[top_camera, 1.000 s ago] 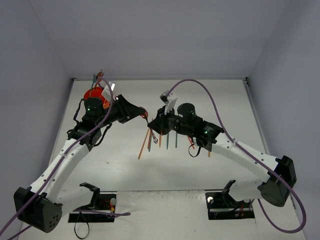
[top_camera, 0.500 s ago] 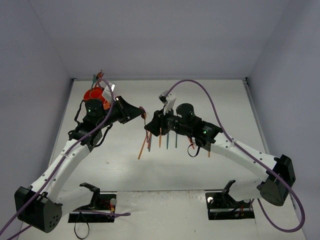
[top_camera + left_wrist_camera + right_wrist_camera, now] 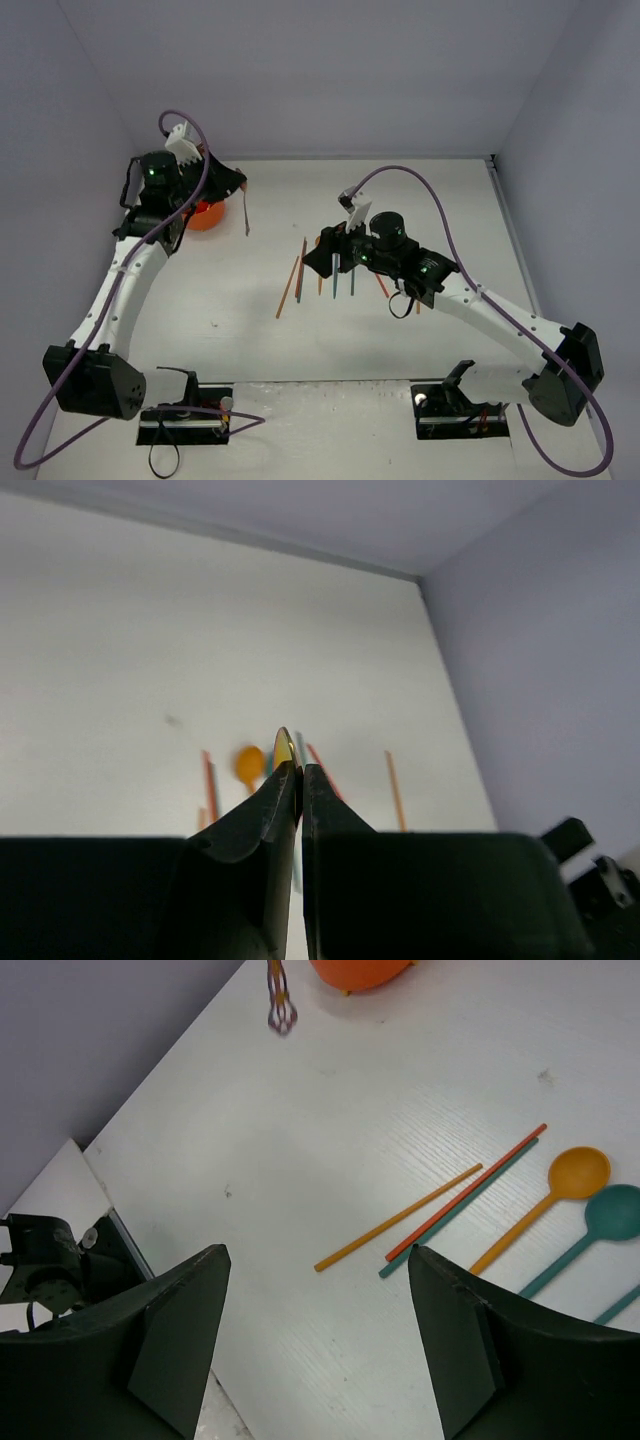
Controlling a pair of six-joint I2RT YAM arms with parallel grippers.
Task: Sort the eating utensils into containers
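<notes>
Orange-red, the cup (image 3: 205,217) now sits just beside the left gripper (image 3: 301,770), which has swung over from the pile with its jaws pressed together on one slim utensil (image 3: 280,1005) hanging down. The right gripper (image 3: 318,1345) has let go, jaws spread. One cup, one carried piece, about eight utensils (image 3: 466,1191) left on the table (image 3: 300,1160); drop-off looks next.

The left arm (image 3: 118,292) stretches far forward on its own side, raised high. Its claw (image 3: 301,772) is pinched tight on a slim utensil (image 3: 247,215). The right arm (image 3: 500,312) reaches in toward the middle, its claw (image 3: 315,1260) angled downward with jaws spread wide, holding nothing.
</notes>
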